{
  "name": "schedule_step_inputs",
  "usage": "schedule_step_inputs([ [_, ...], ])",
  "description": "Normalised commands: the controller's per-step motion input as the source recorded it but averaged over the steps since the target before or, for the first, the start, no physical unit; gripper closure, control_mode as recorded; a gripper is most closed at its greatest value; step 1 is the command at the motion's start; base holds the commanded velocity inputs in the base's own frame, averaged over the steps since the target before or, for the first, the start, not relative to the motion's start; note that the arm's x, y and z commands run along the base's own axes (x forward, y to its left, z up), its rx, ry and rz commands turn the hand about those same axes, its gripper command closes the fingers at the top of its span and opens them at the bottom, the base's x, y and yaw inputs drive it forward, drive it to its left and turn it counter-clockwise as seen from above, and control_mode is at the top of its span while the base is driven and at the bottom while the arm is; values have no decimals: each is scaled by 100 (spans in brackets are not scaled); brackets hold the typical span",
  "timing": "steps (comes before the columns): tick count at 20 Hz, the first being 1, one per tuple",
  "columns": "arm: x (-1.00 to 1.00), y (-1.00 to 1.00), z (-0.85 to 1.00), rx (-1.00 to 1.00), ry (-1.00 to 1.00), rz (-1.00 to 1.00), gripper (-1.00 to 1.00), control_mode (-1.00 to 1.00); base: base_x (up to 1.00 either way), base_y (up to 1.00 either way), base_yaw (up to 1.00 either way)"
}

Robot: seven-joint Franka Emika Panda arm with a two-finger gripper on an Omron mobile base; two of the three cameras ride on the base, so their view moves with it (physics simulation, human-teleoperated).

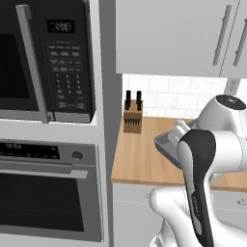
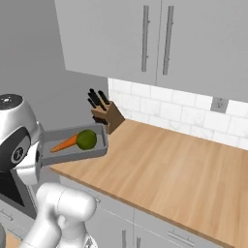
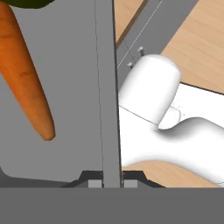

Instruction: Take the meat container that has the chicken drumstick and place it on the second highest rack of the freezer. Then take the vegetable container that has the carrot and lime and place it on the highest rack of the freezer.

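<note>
The vegetable container (image 2: 72, 151) is a shallow grey tray held in the air over the counter's left end. In it lie the orange carrot (image 2: 65, 143) and the green lime (image 2: 86, 139). In the hand view my gripper (image 3: 112, 182) is shut on the container's side wall (image 3: 107, 96), with the carrot (image 3: 27, 74) close by on the tray floor and a sliver of the lime (image 3: 22, 2) at the top edge. In the left base view a corner of the container (image 1: 166, 143) shows behind my arm. The freezer and the meat container are out of view.
A knife block (image 2: 107, 115) (image 1: 132, 119) stands at the back left of the wooden counter (image 2: 174, 169). Wall cabinets (image 2: 145, 38) hang above. To the left are a microwave (image 1: 46, 58) and a built-in oven (image 1: 48, 193).
</note>
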Motion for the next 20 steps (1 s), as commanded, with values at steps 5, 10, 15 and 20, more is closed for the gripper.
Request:
schedule_step_inputs([
  [5,0,0,0,0,0,0,100,100,-86,14,9],
  [10,0,0,0,0,0,0,100,100,-79,72,27],
  [15,0,0,0,0,0,0,100,100,-17,100,18],
  [20,0,0,0,0,0,0,100,100,0,100,10],
])
